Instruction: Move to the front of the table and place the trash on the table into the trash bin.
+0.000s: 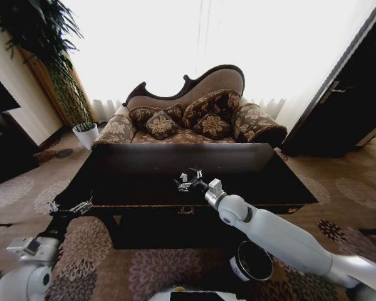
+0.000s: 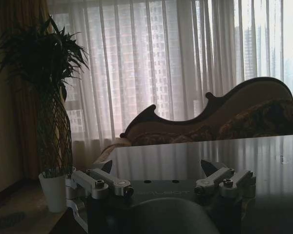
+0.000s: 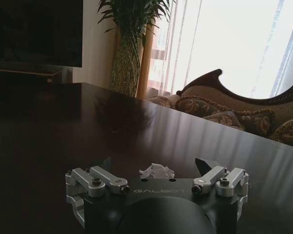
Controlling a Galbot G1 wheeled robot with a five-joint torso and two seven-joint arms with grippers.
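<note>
The glossy black table (image 1: 144, 182) stands in front of me. My right gripper (image 1: 189, 178) reaches over its middle, held low above the top. In the right wrist view this gripper (image 3: 156, 168) is open, and a crumpled white paper wad of trash (image 3: 156, 171) lies on the table between its fingers without being gripped. My left gripper (image 1: 72, 207) hovers at the table's front left corner; the left wrist view shows it (image 2: 156, 170) open and holding nothing. The round black trash bin (image 1: 251, 260) stands on the carpet under my right arm.
A patterned sofa (image 1: 194, 119) with cushions stands behind the table. A tall plant in a white pot (image 1: 86, 135) is at the back left, and dark furniture (image 1: 3, 144) lines the left wall. Patterned carpet (image 1: 338, 188) surrounds the table.
</note>
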